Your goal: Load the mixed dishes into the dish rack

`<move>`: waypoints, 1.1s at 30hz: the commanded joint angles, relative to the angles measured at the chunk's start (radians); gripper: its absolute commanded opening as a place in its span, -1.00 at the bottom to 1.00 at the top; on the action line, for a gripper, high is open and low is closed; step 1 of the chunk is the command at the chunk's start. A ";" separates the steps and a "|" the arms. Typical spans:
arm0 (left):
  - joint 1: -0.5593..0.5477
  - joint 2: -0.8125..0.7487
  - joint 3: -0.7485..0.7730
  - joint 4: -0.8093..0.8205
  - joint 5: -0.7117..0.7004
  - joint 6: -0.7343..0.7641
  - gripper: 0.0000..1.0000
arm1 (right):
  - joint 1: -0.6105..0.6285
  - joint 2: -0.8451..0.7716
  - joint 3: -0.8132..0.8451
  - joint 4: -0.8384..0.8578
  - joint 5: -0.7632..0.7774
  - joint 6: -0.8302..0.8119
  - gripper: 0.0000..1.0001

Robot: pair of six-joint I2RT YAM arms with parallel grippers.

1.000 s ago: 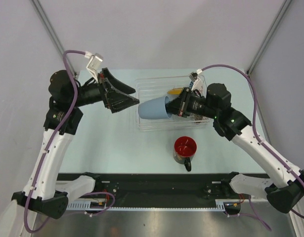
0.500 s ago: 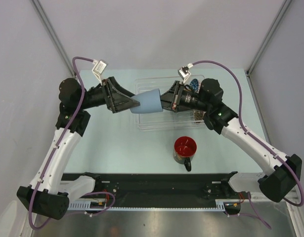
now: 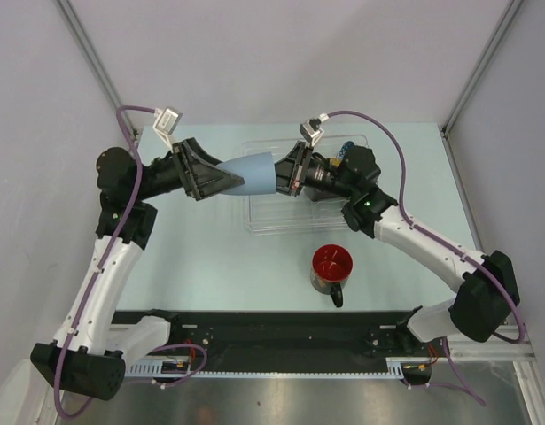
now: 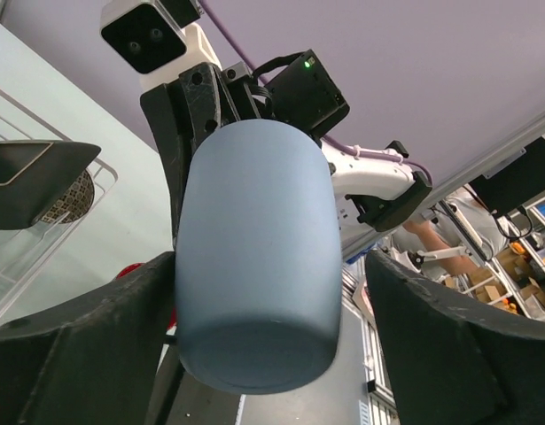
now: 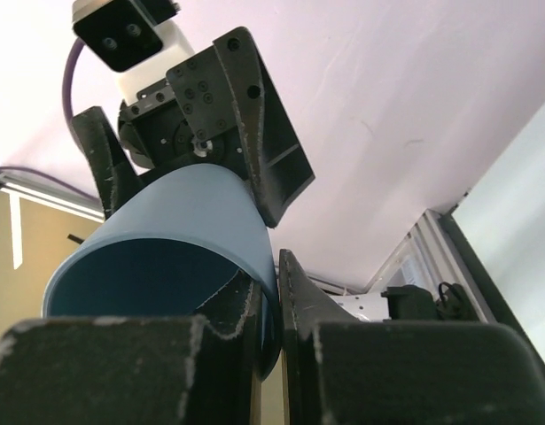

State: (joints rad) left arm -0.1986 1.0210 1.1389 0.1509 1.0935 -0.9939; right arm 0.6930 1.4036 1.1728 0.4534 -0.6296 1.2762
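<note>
Pale green tabletop (image 3: 192, 257), plain grey walls (image 3: 281, 62). Light blue cup (image 3: 259, 173) is held sideways in the air at upper centre, over the clear ribbed plastic dish rack (image 3: 272, 221). Right gripper (image 3: 279, 171) pinches its rim. Left gripper (image 3: 237, 179) fingers are spread around its base. Dark red-lined mug (image 3: 330, 266) stands at lower centre.

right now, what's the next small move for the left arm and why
Probably close the left gripper on the light blue cup: its open fingers flank the cup's base, with a gap showing on one side, while the right gripper alone pinches the rim in mid-air.
</note>
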 commanded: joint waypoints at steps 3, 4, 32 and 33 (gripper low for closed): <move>-0.005 -0.018 -0.008 0.107 0.032 -0.054 0.67 | 0.030 0.040 -0.016 0.139 0.042 0.058 -1.00; -0.005 -0.018 -0.008 0.108 0.031 -0.058 0.67 | 0.030 0.040 -0.022 0.149 0.050 0.060 -1.00; 0.038 0.306 0.726 -0.860 -0.085 0.716 -0.99 | -0.533 -0.210 -0.032 -0.616 -0.055 -0.360 0.63; 0.027 0.362 0.795 -0.920 -0.125 0.844 -0.99 | -0.567 -0.253 -0.032 -0.648 -0.029 -0.363 0.66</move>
State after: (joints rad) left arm -0.1551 1.2762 1.7882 -0.4473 1.0889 -0.5083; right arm 0.2569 1.2583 1.1393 0.0429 -0.6601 1.0252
